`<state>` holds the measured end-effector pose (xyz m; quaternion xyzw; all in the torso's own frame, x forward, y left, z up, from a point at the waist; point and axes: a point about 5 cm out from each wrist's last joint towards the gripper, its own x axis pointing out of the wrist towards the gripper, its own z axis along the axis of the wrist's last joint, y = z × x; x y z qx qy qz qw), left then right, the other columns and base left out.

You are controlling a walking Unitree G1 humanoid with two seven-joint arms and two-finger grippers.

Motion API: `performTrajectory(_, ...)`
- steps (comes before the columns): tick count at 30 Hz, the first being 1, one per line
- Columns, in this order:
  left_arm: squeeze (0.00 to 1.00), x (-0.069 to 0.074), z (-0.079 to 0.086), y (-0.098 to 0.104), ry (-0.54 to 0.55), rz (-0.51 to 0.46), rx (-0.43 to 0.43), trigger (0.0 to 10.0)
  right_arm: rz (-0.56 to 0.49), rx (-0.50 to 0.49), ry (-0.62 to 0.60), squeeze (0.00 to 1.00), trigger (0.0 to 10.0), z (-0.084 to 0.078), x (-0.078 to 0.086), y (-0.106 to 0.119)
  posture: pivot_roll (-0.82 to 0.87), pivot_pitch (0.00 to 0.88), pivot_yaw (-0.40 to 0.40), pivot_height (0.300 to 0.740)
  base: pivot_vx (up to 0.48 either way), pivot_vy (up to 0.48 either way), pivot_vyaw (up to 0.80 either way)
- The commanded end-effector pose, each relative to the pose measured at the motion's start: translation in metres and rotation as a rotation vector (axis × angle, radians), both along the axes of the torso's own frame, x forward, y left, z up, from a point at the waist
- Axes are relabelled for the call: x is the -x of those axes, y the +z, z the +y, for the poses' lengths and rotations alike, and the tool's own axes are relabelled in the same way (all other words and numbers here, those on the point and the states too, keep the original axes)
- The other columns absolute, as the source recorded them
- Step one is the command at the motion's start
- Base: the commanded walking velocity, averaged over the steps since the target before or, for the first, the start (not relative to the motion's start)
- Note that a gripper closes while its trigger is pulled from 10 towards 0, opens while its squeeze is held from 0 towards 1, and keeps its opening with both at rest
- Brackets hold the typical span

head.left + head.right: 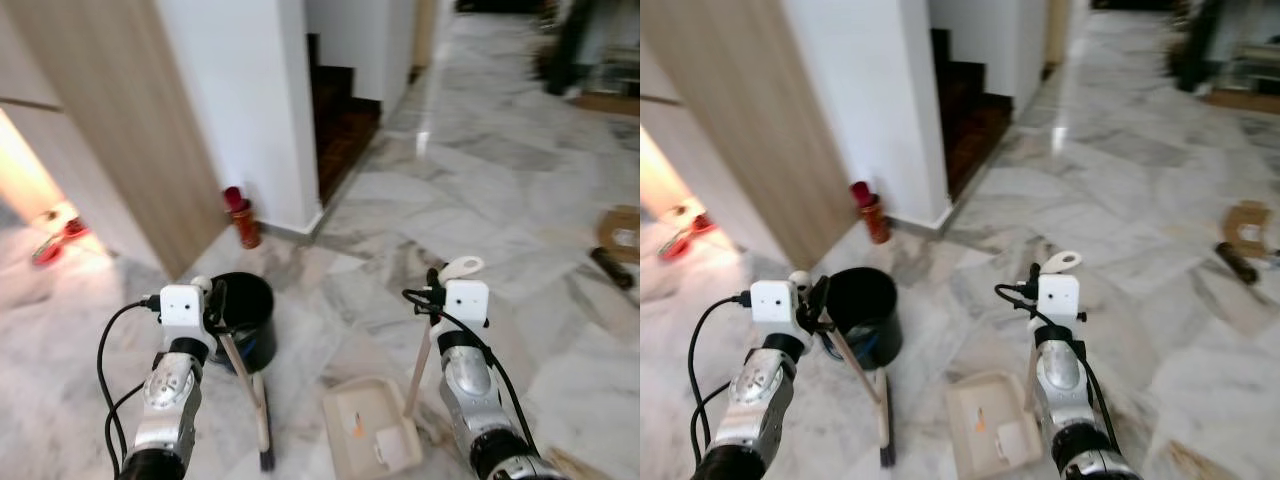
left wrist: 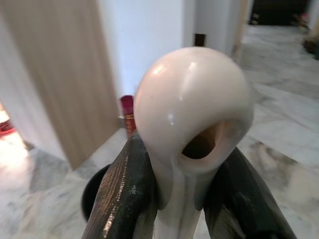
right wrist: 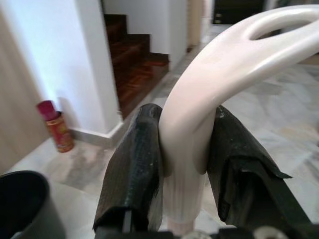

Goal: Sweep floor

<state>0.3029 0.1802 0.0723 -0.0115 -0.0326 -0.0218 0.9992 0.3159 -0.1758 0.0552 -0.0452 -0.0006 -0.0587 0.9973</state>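
Head view: broom (image 1: 262, 415) lower left of centre, dustpan (image 1: 368, 436) bottom centre on marble floor (image 1: 500, 190), black bin (image 1: 246, 318) behind.
L wrist: left claw (image 2: 177, 186) clamped on broom handle tip (image 2: 192, 107).
R wrist: right claw (image 3: 187, 169) clamped on dustpan handle (image 3: 224, 64).

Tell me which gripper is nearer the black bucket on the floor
Left. The left gripper, shut on the broom handle, sits right beside the black bucket. The right gripper, holding the dustpan handle, is farther off across the marble floor.
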Motion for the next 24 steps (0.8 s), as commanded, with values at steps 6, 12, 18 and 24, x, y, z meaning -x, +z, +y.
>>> performTrajectory(6,0.00,-0.002,0.006,0.007,0.017,-0.031,-0.013,10.0,-0.032,-0.004,0.031,0.00,10.0,0.008,-0.006,0.008,-0.03,0.000,0.047,0.740,0.000,0.000,0.80)
performTrajectory(12,0.00,-0.001,0.007,0.005,0.024,-0.026,-0.011,10.0,-0.033,-0.003,0.041,0.00,10.0,0.008,-0.008,0.010,-0.03,0.000,0.039,0.740,0.000,0.000,0.79)
performTrajectory(18,0.00,0.000,0.009,0.005,0.037,-0.026,-0.010,10.0,-0.068,-0.041,0.051,0.00,10.0,0.012,-0.014,0.020,-0.02,0.000,0.029,0.740,0.000,0.000,0.13)
performTrajectory(24,0.00,0.001,0.011,0.004,0.041,-0.025,-0.011,10.0,-0.138,-0.052,0.080,0.00,10.0,0.020,-0.022,0.037,-0.03,0.000,0.028,0.740,0.000,0.000,0.00)
